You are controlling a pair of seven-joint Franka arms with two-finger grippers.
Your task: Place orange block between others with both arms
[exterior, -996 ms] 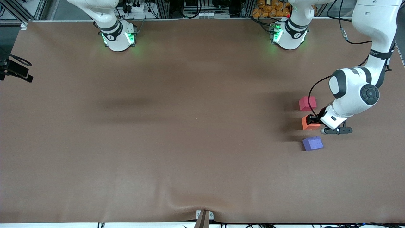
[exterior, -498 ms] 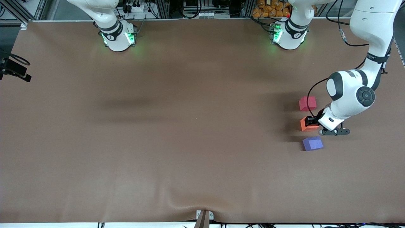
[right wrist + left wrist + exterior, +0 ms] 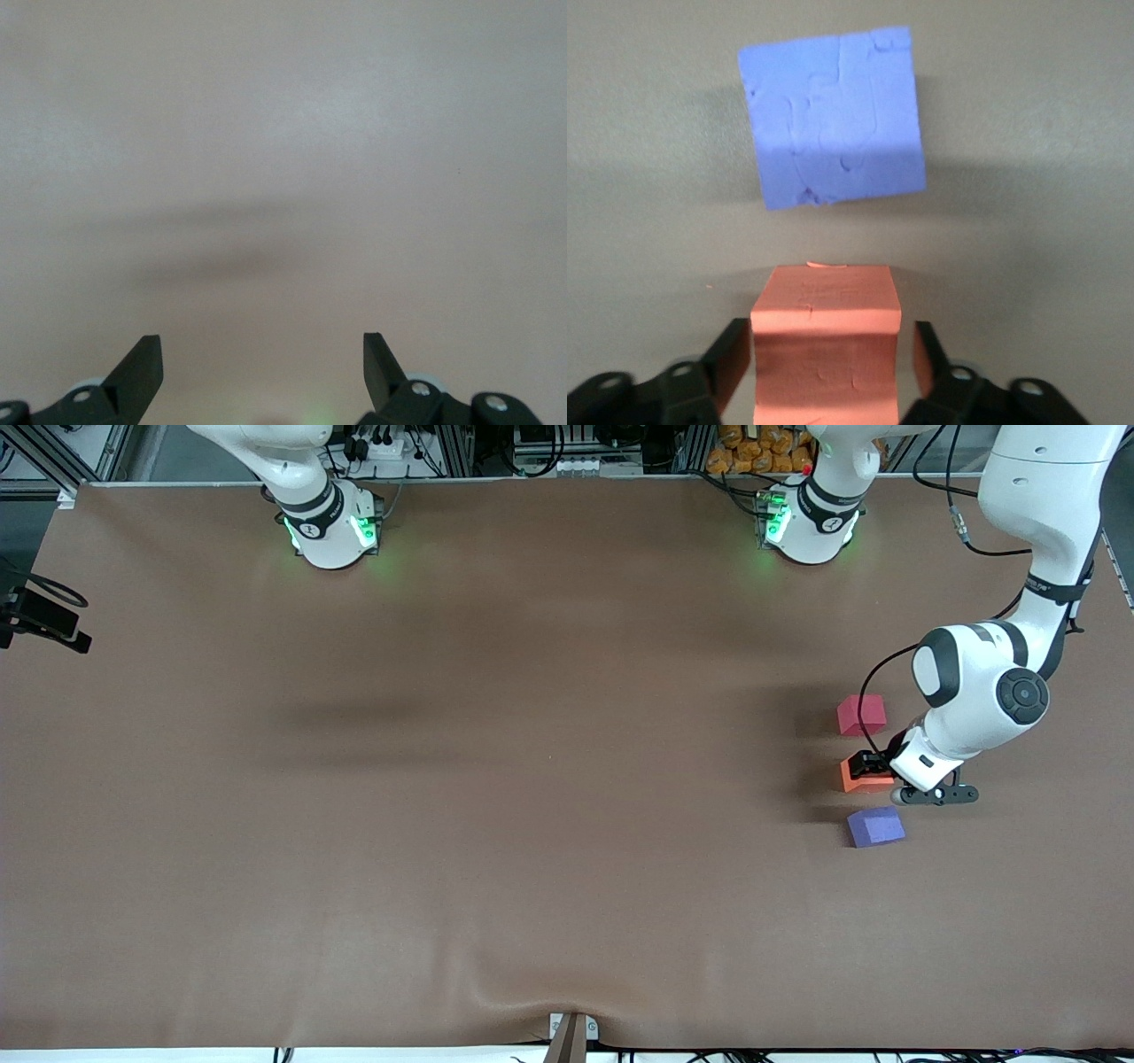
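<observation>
The orange block point(image 3: 859, 781) point(image 3: 826, 305) sits on the brown table between the pinkish-red block point(image 3: 861, 714), farther from the front camera, and the purple-blue block point(image 3: 875, 825) point(image 3: 833, 115), nearer to it. All three line up near the left arm's end of the table. My left gripper point(image 3: 868, 765) point(image 3: 828, 345) is down around the orange block and open, with a small gap on each side between fingers point(image 3: 731, 359) and block. My right gripper point(image 3: 261, 350) is open over bare table with nothing between its fingers; the right arm waits.
My black right gripper point(image 3: 40, 624) juts in at the right arm's end of the table. A small bracket point(image 3: 571, 1035) sits at the table edge nearest the front camera, where the cloth wrinkles. The arm bases point(image 3: 328, 527) point(image 3: 811, 522) glow green.
The left gripper has opened and let go of the orange block, which now rests between the other two blocks. The left arm settled slightly. The right arm has not moved.
</observation>
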